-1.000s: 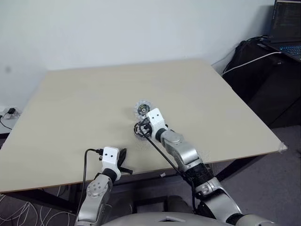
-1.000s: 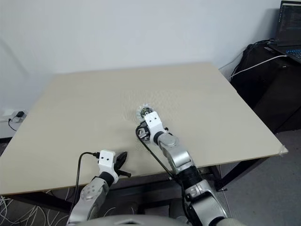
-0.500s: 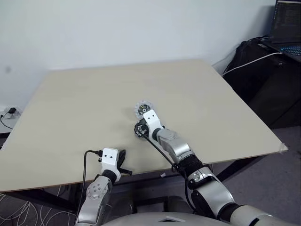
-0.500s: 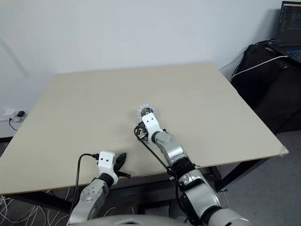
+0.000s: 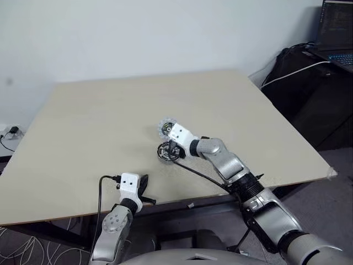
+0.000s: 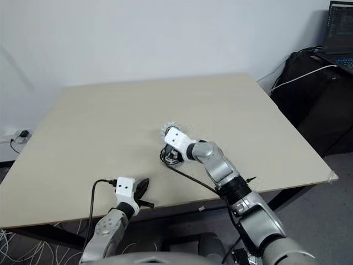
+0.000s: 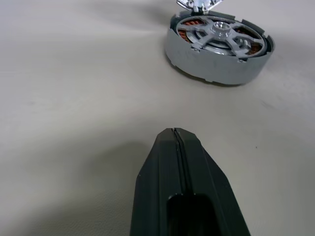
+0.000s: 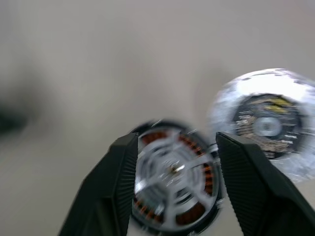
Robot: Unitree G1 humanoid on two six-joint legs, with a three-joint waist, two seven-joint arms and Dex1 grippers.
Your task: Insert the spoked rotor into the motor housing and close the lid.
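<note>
Spoked rotor (image 7: 220, 37) inside motor housing (image 7: 216, 61); right end effector (image 8: 174, 169) open, left end effector (image 7: 175, 135) closed.

Two-armed humanoid unit. Each wrist carries a white block housing with two small dark dots on its face. Left gripper (image 5: 144, 187) and right gripper (image 8: 172, 172): black fingers (image 8: 115, 187), ribbed on their inner faces. Forearms of silver-grey rounded segments with black ribbed collars. Black cable loops run along each wrist.
</note>
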